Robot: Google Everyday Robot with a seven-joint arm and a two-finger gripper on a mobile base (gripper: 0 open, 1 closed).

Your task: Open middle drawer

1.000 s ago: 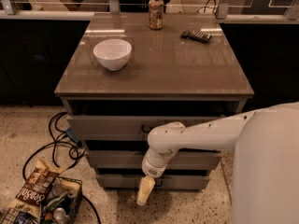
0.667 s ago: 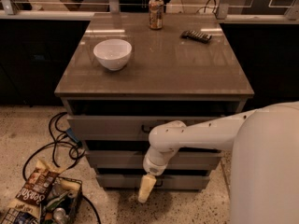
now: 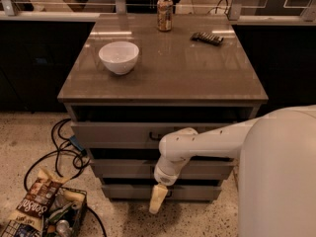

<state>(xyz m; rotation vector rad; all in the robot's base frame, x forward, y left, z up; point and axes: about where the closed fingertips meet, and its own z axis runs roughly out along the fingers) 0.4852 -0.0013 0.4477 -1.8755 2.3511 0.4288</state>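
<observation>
Snack bag point(image 3: 37, 201): on the floor at 8 o'clock from the cabinet, beside a wire basket point(image 3: 74, 216). Both lie clear of where the drawers slide out.
Cables point(image 3: 59, 152): looped on the floor at 9 o'clock from the drawer stack, close to its left corner.
Bowl point(image 3: 119, 57): white, upright on the desk point(image 3: 163, 78) towards 10 o'clock. We judge it will not be disturbed by a gentle pull.
Middle drawer point(image 3: 123, 168): the second grey front of three. It looks shut, and its centre handle is hidden behind the wrist.
Gripper point(image 3: 158, 200): hangs at 6 o'clock from that drawer's centre, in front of the lowest drawer point(image 3: 123, 191), with its pale tip pointing at the floor. We judge it too low for the handle, so it needs to rise.
Jaws: we cannot tell how they stand.
Can point(image 3: 164, 14): upright at 12 o'clock on the desk's far edge.
Dark flat object point(image 3: 207, 37): lies at 1 o'clock on the desk.
Arm point(image 3: 212, 139): reaches in from 3 o'clock across the drawer fronts, elbow bent down, presumably to meet the handle head-on.
</observation>
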